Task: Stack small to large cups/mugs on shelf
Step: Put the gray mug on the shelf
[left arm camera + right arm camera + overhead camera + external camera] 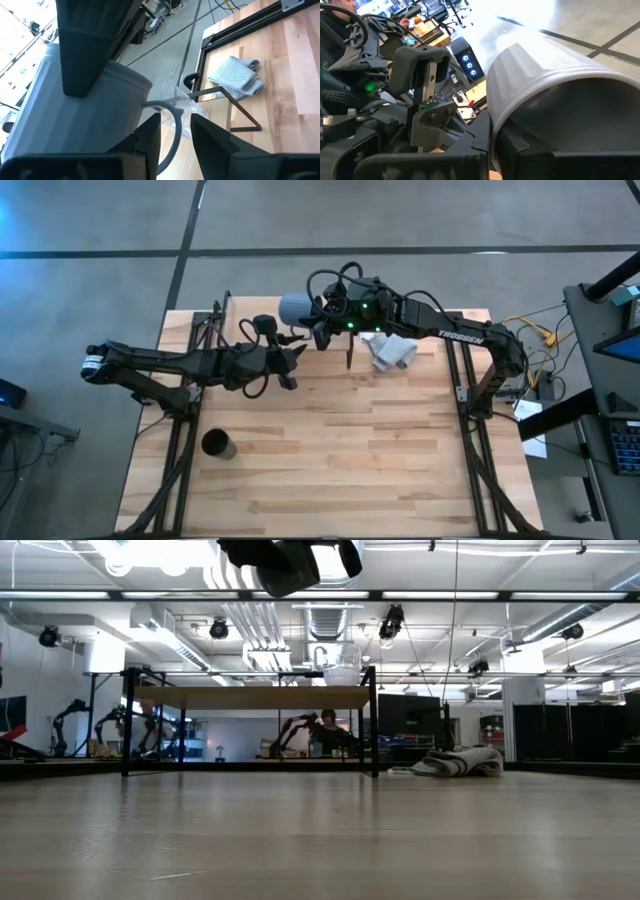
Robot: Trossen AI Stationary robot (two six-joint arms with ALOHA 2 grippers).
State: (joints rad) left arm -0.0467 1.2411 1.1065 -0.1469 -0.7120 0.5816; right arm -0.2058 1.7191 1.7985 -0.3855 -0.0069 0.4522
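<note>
My right gripper (318, 320) is shut on the grey-blue mug (296, 309) and holds it in the air over the far middle of the table. My left gripper (176, 135) is open just below the mug, with the mug's thin handle (172, 120) between its fingers. The clear glass cup (341, 665) stands on the right end of the shelf's board (250, 697). It also shows in the left wrist view (189, 102). The black cup (218, 444) stands upright on the table near the front left. My right gripper pinches the mug's wall at the rim (495, 107), one finger inside the mug (525, 145) and one on the outside (85, 45). The mug is lifted clear of the shelf and the table. My left gripper's fingers stand on either side of the mug's handle; whether they touch it, I cannot tell.
The grey-white cloth (390, 350) lies crumpled on the table just right of the shelf's black side frame (240, 107). Open tabletop stretches across the middle and the near side. The table's black frames run along both side edges.
</note>
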